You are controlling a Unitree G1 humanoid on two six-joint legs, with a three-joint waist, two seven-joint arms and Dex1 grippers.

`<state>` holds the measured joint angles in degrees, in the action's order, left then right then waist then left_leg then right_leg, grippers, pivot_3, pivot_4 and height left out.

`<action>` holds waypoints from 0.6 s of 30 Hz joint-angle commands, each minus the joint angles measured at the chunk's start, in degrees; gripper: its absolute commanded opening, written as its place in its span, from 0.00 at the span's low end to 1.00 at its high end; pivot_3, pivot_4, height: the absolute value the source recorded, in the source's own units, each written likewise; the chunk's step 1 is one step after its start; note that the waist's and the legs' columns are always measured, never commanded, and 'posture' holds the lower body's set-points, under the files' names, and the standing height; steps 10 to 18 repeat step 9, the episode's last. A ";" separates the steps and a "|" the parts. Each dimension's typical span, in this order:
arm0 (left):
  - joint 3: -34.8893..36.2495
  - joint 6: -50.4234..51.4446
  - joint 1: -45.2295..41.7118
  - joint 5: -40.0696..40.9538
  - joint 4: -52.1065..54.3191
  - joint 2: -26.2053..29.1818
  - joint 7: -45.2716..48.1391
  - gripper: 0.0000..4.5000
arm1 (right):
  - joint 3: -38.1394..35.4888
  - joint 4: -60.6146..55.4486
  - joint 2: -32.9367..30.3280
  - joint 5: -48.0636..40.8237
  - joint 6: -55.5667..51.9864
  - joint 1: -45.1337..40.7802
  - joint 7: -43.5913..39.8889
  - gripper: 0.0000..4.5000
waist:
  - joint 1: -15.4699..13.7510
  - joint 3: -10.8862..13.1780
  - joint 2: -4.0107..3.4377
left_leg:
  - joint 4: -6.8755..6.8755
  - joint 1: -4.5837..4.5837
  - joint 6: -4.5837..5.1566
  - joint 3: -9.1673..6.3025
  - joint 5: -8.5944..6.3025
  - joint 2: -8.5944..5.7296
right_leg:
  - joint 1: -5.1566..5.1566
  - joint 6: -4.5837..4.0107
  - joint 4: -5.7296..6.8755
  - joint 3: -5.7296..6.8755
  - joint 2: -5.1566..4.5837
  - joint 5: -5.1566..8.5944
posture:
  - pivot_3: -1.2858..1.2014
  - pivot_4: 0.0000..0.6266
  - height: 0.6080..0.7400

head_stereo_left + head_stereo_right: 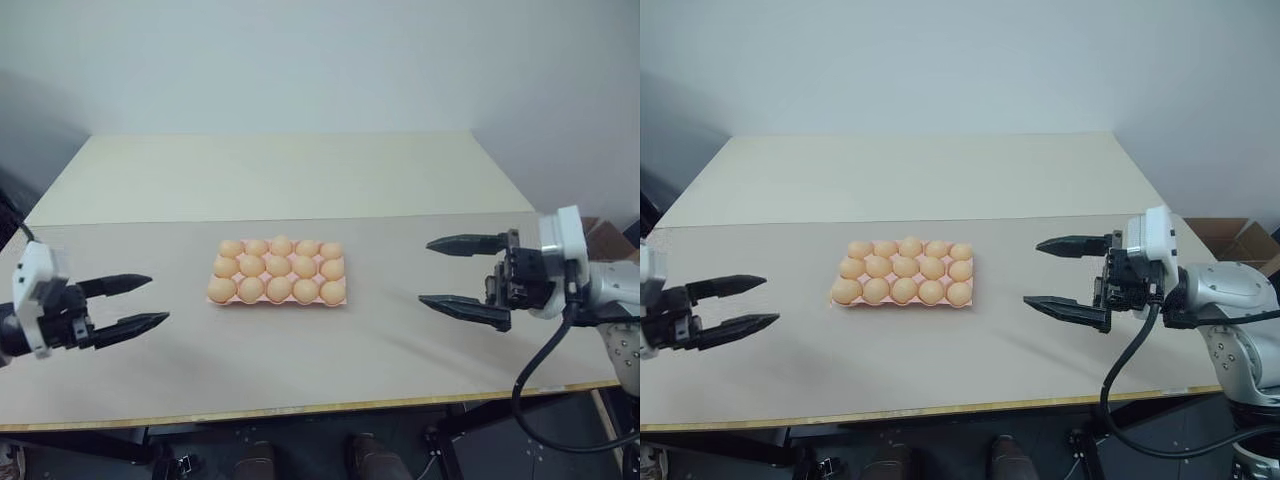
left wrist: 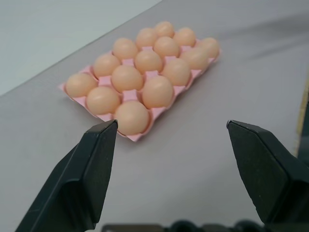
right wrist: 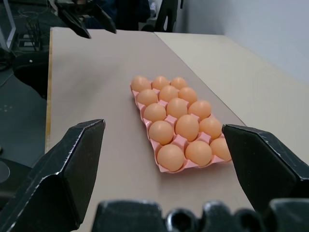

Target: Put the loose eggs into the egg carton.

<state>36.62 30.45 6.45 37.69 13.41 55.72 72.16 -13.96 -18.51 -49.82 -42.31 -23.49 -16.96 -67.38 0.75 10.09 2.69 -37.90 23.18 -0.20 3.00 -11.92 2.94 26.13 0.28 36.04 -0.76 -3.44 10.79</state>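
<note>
Pale desk [image 1: 300,370]: egg carton [image 1: 216,300] seemingly full, eggs [image 1: 279,290] between left gripper [image 1: 140,303] at nine o'clock and right gripper [image 1: 452,272] at three, both jaws released.

My egg carton [image 1: 902,302] sits at center, every cup filled; my left gripper [image 1: 758,302] gapes at nine o'clock, my right gripper [image 1: 1036,272] at three.

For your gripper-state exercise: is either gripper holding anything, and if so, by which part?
Nothing. The left gripper and right gripper are open and empty; the eggs sit in the carton.
</note>
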 commanded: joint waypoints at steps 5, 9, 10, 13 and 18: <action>6.62 5.62 3.83 6.05 11.49 -2.38 -7.24 0.87 | -1.00 -0.88 0.76 1.26 1.42 1.22 1.31 1.00 | -0.39 0.00 0.00 | 0.00 0.01 0.00 -0.01 0.00 0.00 | -0.01 0.00 -0.03 0.01 0.00 0.00 | 0.52 0.24 1.00; 8.43 7.19 5.62 7.71 13.88 -2.80 -8.85 0.87 | 0.04 0.38 0.98 2.01 1.30 -0.45 1.23 1.00 | -0.25 0.00 0.00 | 0.00 0.02 0.00 0.00 0.00 -0.02 | -0.01 0.00 -0.04 -0.01 0.00 0.00 | 0.52 0.24 1.00; 8.43 7.19 5.62 7.71 13.88 -2.80 -8.85 0.87 | 0.04 0.38 0.98 2.01 1.30 -0.45 1.23 1.00 | -0.25 0.00 0.00 | 0.00 0.02 0.00 0.00 0.00 -0.02 | -0.01 0.00 -0.04 -0.01 0.00 0.00 | 0.52 0.24 1.00; 8.43 7.19 5.62 7.71 13.88 -2.80 -8.85 0.87 | 0.04 0.38 0.98 2.01 1.30 -0.45 1.23 1.00 | -0.25 0.00 0.00 | 0.00 0.02 0.00 0.00 0.00 -0.02 | -0.01 0.00 -0.04 -0.01 0.00 0.00 | 0.52 0.24 1.00; 8.43 7.19 5.62 7.71 13.88 -2.80 -8.85 0.87 | 0.04 0.38 0.98 2.01 1.30 -0.45 1.23 1.00 | -0.25 0.00 0.00 | 0.00 0.02 0.00 0.00 0.00 -0.02 | -0.01 0.00 -0.04 -0.01 0.00 0.00 | 0.52 0.24 1.00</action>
